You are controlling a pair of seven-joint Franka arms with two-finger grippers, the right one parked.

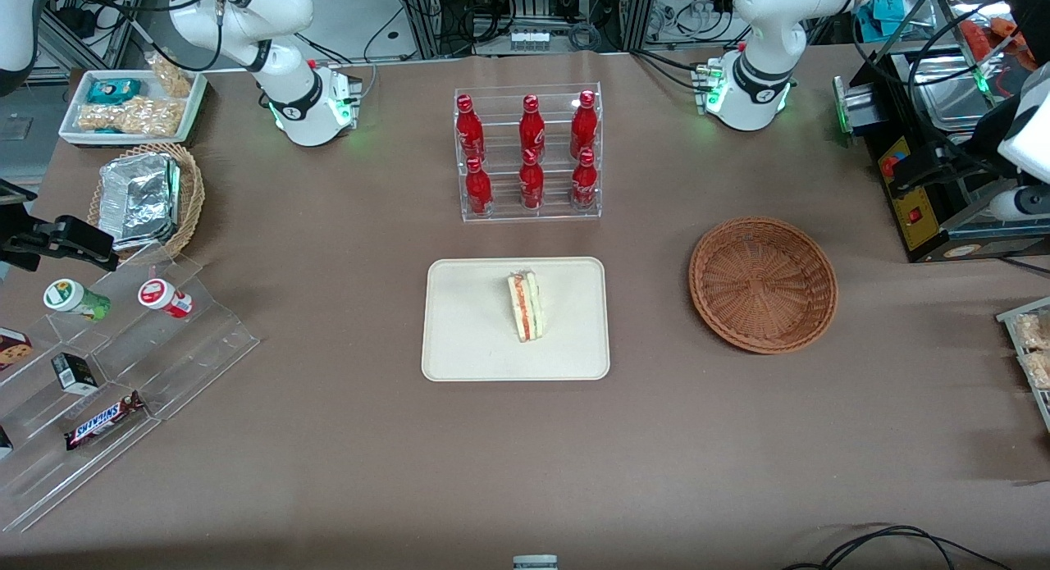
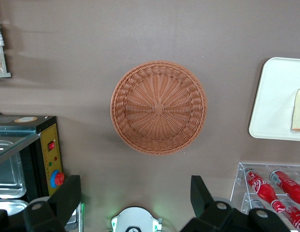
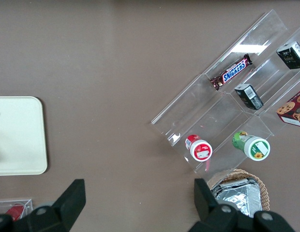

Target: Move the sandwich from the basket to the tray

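On the flat cream-coloured rectangular tray (image 1: 459, 340) at the table's centre, the small triangular white-bread sandwich (image 1: 525, 306) with pink-red and green filling stands on edge, its layers facing the front camera. Toward my working arm's end, the round reddish-brown woven wicker basket (image 1: 763, 284) lies empty, well apart from the tray. My gripper (image 2: 135, 200) hangs high above the basket, fingers (image 2: 67, 195) spread wide and holding nothing. By my reckoning the transfer is already done.
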